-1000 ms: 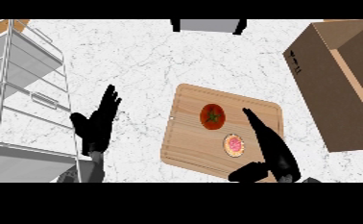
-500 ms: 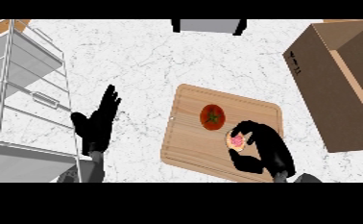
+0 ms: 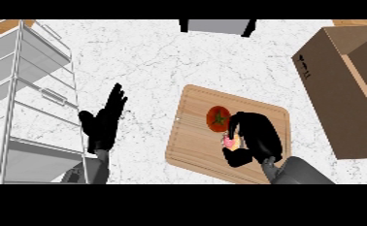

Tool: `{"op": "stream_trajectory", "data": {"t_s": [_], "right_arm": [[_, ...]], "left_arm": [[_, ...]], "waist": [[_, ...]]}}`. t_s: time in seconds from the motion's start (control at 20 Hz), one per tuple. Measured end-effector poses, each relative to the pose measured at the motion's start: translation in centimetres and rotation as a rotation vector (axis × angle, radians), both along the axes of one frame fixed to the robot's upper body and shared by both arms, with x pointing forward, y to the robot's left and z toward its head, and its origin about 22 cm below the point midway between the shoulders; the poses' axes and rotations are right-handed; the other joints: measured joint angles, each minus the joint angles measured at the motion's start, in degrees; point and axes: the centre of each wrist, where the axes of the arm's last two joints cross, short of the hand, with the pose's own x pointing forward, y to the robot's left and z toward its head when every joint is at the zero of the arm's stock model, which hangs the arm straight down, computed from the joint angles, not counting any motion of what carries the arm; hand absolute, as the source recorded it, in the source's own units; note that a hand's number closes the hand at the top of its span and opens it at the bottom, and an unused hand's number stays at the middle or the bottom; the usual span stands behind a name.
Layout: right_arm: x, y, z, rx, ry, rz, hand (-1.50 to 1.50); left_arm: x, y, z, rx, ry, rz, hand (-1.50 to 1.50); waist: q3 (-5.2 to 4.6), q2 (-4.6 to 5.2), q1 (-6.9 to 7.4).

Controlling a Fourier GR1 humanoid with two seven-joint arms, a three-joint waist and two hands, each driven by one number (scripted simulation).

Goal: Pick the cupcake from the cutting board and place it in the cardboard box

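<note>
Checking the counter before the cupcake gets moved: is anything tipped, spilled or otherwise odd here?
Nothing stands out. The cutting board lies flat on the counter, with the tomato sitting on it. The right hand is curled round the cupcake on the board. The cardboard box stands at the right, and the left hand rests open.

This is a kitchen: a white marble-patterned counter carries a wooden cutting board with a tomato on it. A metal wire dish rack stands at the counter's left edge, and an open cardboard box sits at the right, with a grey appliance or container at the far edge
</note>
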Motion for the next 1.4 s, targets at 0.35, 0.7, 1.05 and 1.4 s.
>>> {"op": "stream_trajectory", "data": {"t_s": [0.35,0.7,1.05,1.4], "right_arm": [[2.8,3.5,2.5,-0.136,-0.163,0.088,1.50],[3.0,6.7,6.1,-0.171,-0.295,0.172,1.50],[4.1,7.3,12.1,-0.026,-0.474,-0.018,1.50],[5.5,4.4,16.2,-0.008,-0.595,-0.222,1.50]], "left_arm": [[0.0,0.0,-0.3,0.003,-0.006,-0.001,0.00],[-0.4,0.6,-0.5,0.001,0.005,0.024,0.00],[-1.1,1.4,-1.1,0.012,0.003,0.059,0.00],[-1.3,1.8,-1.0,0.008,0.005,0.073,0.00]], "waist": [[0.13,-0.24,0.11],[0.16,-0.81,-1.23],[0.29,-1.35,-2.95],[0.33,-1.32,-3.79]]}}
